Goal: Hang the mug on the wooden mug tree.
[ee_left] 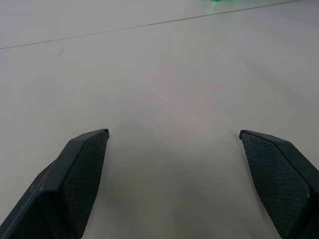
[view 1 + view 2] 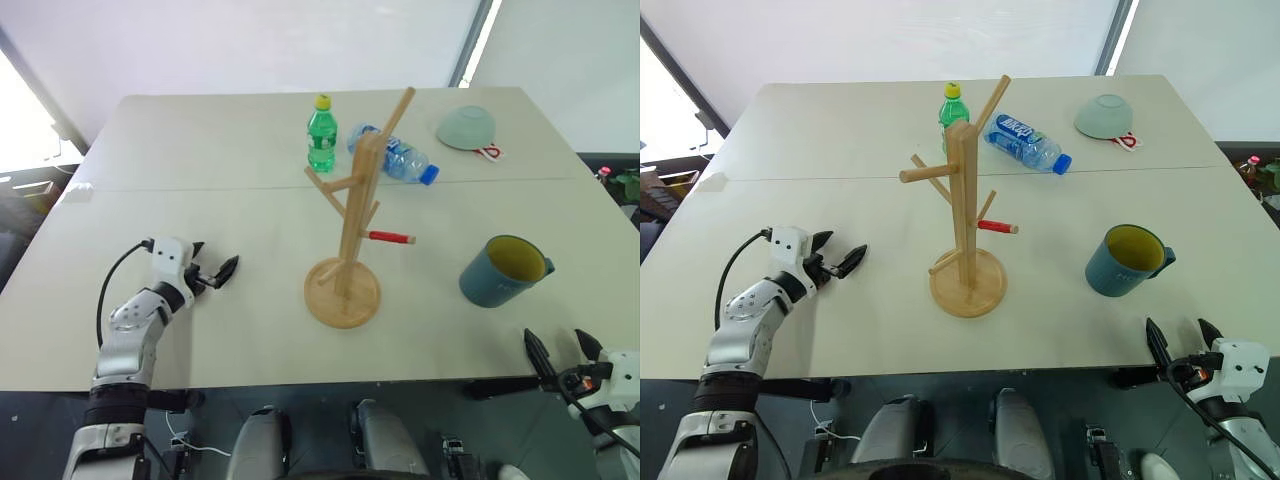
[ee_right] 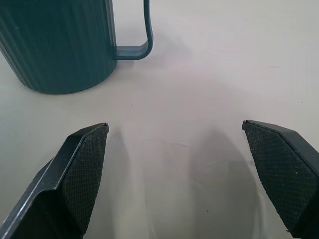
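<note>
Nearest, the right gripper (image 2: pixel 1185 347) hangs at the front edge of the pale counter (image 2: pixel 840 340), its black fingers (image 3: pixel 79 169) spread wide and grasping nothing. Across on the left, the left gripper (image 2: pixel 215 272) rests low over bare counter, fingers likewise released.

Just beyond the right gripper stands the large dusty blue-grey mug with a yellow-green inside (image 2: pixel 1125 260), upright and apart from everything, its handle (image 2: pixel 1167 258) pointing away from the light-wood mug tree with angled pegs on a round disc base (image 2: pixel 965 215).

The risks, as I judge them: a grasp on the ribbed wall may slip or tip the mug — the handle must stay free for the peg. The red-tipped peg (image 2: pixel 997 227) points toward the mug; a careless approach could knock the tree over.

Farther back lie a green plastic bottle (image 2: pixel 321 134), a clear bottle on its side (image 2: pixel 1025 144) and an upturned mint-green bowl (image 2: pixel 1104 116) — well clear.
</note>
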Controlling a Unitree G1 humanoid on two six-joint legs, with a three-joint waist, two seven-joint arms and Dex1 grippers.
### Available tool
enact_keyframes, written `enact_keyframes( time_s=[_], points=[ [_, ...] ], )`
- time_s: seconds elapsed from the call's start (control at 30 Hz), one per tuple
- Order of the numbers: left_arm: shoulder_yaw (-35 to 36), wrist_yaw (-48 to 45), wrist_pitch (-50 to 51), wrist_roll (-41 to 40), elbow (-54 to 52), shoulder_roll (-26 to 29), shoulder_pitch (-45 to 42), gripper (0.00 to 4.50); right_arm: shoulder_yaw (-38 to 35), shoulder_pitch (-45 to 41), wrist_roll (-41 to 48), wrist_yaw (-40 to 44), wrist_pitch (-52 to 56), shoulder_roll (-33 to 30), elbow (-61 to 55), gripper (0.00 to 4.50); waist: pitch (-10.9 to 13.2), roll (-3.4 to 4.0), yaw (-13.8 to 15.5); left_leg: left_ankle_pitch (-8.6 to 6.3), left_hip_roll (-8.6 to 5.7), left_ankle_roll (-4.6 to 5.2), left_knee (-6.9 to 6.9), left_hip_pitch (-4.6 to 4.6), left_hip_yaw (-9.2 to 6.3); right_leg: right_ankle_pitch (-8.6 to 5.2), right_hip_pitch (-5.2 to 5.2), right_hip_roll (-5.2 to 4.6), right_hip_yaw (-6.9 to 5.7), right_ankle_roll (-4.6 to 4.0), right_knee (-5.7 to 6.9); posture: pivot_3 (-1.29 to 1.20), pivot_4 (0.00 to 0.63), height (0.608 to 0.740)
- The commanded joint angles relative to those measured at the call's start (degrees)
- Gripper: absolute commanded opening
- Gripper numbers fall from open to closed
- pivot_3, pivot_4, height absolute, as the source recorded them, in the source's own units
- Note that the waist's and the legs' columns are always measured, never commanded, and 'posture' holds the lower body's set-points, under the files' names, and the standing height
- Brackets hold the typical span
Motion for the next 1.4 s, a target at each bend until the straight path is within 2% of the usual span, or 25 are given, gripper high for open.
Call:
enact_keyframes(
  time_s=[0.03, 0.23, 0.43, 0.57, 0.67, 0.9, 1.4],
  points=[
    [-0.5, 0.5, 0.8, -0.3, -2.8, -0.6, 1.6, 4.5, -0.7, -0.1, -0.2, -0.6, -0.6, -0.4, -0.9, 4.47, 0.0, 0.0, 0.0, 0.0, 0.0, 0.0, 0.0, 0.0, 0.0, 0.0, 0.0, 0.0, 0.0, 0.0, 0.0, 0.0, 0.15, 0.74],
    [-1.3, -1.3, 2.5, -1.3, -8.9, -0.4, 5.4, 4.5, 0.5, -0.9, -0.2, -0.8, 1.1, -0.8, -2.6, 4.47, 0.0, 0.0, -0.2, 0.0, 0.02, 0.0, 0.0, 0.0, 0.0, 0.0, 0.0, 0.01, 0.02, 0.0, 0.0, 0.0, 0.15, 0.74],
    [-3.4, -12.1, 2.9, -7.4, -18.9, 1.9, 10.1, 4.5, 1.0, -2.1, -1.8, -1.6, 1.5, -2.1, -2.7, 4.47, 0.0, -0.04, -0.1, 0.0, 0.03, 0.0, 0.01, -0.01, 0.0, -0.01, -0.03, 0.0, 0.03, -0.02, 0.01, 0.0, 0.15, 0.74],
    [-9.5, -23.2, 5.7, -12.2, -29.3, 6.6, 14.2, 4.5, 0.1, -3.8, -1.5, -0.2, 0.1, -3.5, -0.8, 4.47, 0.0, -0.01, -0.1, 0.0, 0.03, 0.0, 0.0, -0.02, 0.01, -0.02, -0.05, 0.0, 0.06, -0.03, 0.0, 0.0, 0.15, 0.74],
    [-12.0, -26.2, 7.8, -14.6, -32.7, 8.1, 14.2, 4.5, -0.5, -5.4, -0.4, 0.6, -0.1, -4.4, 0.6, 4.47, 0.0, -0.03, -0.1, 0.0, 0.02, 0.0, 0.01, -0.04, 0.03, -0.02, -0.05, -0.01, 0.08, -0.04, -0.01, 0.0, 0.15, 0.74],
    [-17.0, -27.5, 9.3, -14.6, -35.0, 7.4, 10.2, 4.5, -1.2, -9.5, 0.0, 2.0, -0.6, -6.5, 3.9, 4.47, 0.0, -0.02, -0.2, 0.01, 0.01, 0.01, 0.11, -0.02, -0.01, -0.02, 0.01, 0.18, 0.08, -0.03, 0.02, 0.0, 0.15, 0.74],
    [-18.7, -28.8, 6.0, -13.8, -34.3, 6.3, 10.3, 4.5, 0.7, -19.2, -0.6, 4.5, 1.0, -10.6, 10.8, 4.47, 0.0, -0.02, -0.2, 0.01, -0.04, 0.02, 0.21, 0.0, 0.0, -0.01, 0.06, 0.28, 0.11, -0.02, 0.05, 0.0, 0.15, 0.74]
  ],
)
